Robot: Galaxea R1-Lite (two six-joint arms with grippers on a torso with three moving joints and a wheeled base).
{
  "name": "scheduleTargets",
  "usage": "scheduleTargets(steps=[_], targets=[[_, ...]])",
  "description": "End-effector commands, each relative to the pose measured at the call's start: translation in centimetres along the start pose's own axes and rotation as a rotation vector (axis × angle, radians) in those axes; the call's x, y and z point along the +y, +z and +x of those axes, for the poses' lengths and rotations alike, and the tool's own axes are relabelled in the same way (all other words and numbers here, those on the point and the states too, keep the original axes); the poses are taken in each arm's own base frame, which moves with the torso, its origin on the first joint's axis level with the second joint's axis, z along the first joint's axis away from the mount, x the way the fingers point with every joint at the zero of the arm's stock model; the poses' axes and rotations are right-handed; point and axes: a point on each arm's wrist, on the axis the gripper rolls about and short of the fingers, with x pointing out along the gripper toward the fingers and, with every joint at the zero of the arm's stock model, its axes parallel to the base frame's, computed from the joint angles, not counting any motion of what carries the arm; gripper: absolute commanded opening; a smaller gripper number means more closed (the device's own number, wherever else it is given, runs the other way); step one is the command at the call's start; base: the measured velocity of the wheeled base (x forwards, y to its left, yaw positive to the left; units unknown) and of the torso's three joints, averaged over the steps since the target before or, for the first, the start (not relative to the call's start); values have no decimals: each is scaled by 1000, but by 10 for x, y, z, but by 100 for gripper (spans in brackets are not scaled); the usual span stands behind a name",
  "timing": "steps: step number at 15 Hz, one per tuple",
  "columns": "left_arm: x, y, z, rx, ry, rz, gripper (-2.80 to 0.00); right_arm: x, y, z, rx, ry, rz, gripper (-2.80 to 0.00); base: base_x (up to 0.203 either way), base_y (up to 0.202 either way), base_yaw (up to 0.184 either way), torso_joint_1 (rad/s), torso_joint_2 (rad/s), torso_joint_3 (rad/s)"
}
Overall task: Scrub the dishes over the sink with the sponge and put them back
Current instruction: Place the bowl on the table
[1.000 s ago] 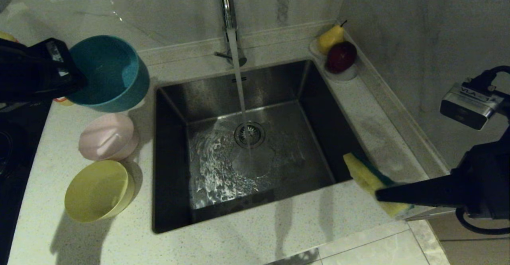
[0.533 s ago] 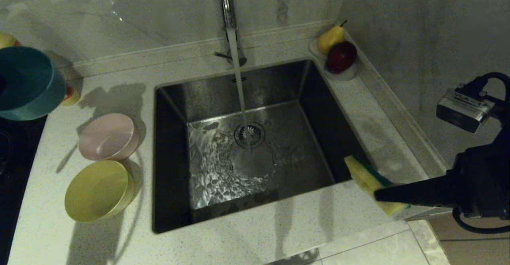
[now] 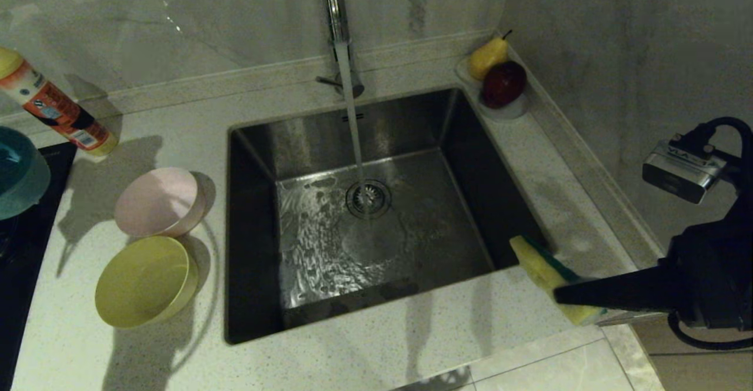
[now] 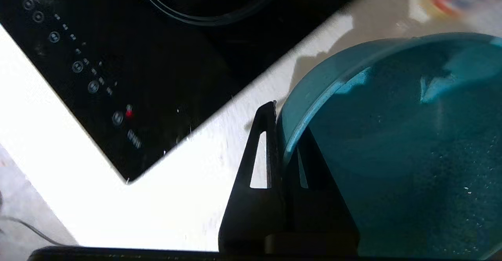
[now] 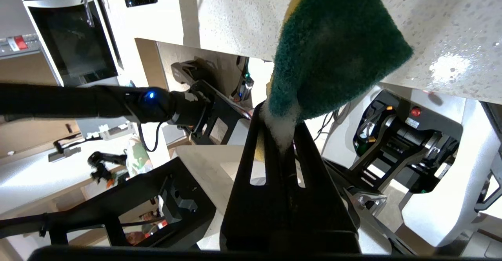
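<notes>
The left gripper (image 4: 280,135) pinches the teal bowl (image 4: 392,143) by its rim above the counter's left edge (beside the cooktop (image 4: 117,37)), presumably to set it back, while the right gripper (image 5: 280,135) clamps the sponge (image 5: 333,53) at the sink's (image 3: 259,144) front-right corner, ready for another bowl.

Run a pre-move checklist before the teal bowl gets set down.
1. Left tool shut on the teal bowl's rim: ok.
2. Right tool shut on the sponge: ok.
3. Teal bowl above white counter: ok.
4. Pink bowl and yellow bowl on the counter: ok.
5. Faucet off: not ok, water runs into the sink.
</notes>
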Motion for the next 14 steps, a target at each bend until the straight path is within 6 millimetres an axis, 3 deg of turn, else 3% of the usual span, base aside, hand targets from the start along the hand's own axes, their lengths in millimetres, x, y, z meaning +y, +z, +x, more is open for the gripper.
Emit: scheduleTargets(steps=[1, 5, 9, 14], targets=[[7, 5, 47, 44, 69, -34, -280, -2, -1, 3, 19, 6, -2, -280, 0, 0, 0, 0, 0, 0], [16, 20, 102, -1, 61, -107, -280, -4, -5, 4, 47, 24, -5, -280, 0, 0, 0, 0, 0, 0], [25, 32, 139, 16, 65, -177, -280, -6, -6, 6, 58, 23, -1, -280, 0, 0, 0, 0, 0, 0], [33, 42, 164, 7, 102, -214, -280, -7, -9, 5, 67, 34, 1, -280, 0, 0, 0, 0, 0, 0]])
